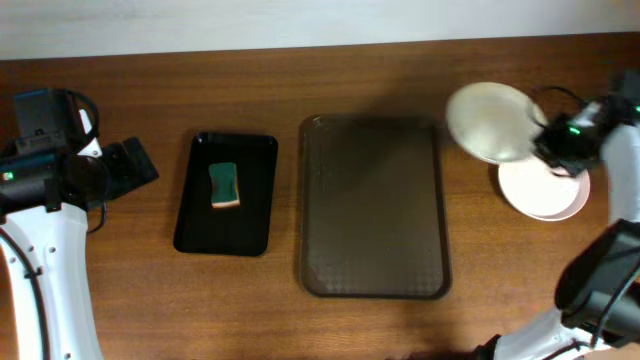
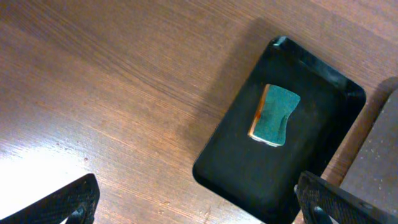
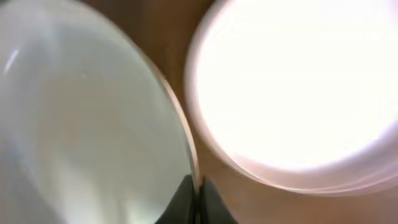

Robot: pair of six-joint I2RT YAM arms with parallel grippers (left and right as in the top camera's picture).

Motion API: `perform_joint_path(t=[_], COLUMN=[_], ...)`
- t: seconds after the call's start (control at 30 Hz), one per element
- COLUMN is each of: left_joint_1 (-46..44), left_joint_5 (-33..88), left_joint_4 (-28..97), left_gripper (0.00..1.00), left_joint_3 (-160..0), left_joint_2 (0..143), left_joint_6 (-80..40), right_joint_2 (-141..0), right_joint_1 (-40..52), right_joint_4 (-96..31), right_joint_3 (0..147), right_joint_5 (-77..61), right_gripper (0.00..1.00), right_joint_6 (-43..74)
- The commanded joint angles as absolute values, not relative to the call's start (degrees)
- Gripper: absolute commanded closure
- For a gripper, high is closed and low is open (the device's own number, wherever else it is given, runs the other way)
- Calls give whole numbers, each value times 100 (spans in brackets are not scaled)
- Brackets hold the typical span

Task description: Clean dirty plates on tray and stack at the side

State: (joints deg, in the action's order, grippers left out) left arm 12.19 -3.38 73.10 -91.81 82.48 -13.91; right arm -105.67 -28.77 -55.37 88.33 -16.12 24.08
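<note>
**Wooden tabletop (image 1: 150, 90): one plate hanging beside the stack**

The brown tray (image 1: 375, 205) is sitting bare mid-table. Over on the right, the right claw (image 1: 552, 140) is pinching a white plate (image 1: 490, 122) by its rim, holding it just beside the stack (image 1: 545, 192). To my eye this is the placing step. The plate wants levelling and centring over the pile before the claw lets go, or it'll be sliding off. The left claw (image 1: 138, 165) is hanging spread near the black tray (image 1: 190, 225) and its sponge (image 1: 225, 185).
</note>
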Motion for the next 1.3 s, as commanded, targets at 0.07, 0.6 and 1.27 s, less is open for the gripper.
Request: perform_joint_path(t=[0.07,0.6,1.27], left_joint_1=[1243,1243,1243], left_joint_5=[-342,-342,-342], left_joint_4=[7299,7299,7299], left_gripper=[0,0,0], left_joint_3=[-9209,-9209,-9209], left_joint_2=[8195,8195,8195], left_joint_6=[-1358,-1358,-1358], right_joint_2=[-10350,-8237,-8191], right_joint_1=[-4014,-2561,602], right_joint_4=[-5756,-4936,-5033], right_joint_3=[8621,7872,7870], right_joint_5=[-379,-2211,-1516], right_gripper=[96,46,2], right_joint_6=[2453,1367,729])
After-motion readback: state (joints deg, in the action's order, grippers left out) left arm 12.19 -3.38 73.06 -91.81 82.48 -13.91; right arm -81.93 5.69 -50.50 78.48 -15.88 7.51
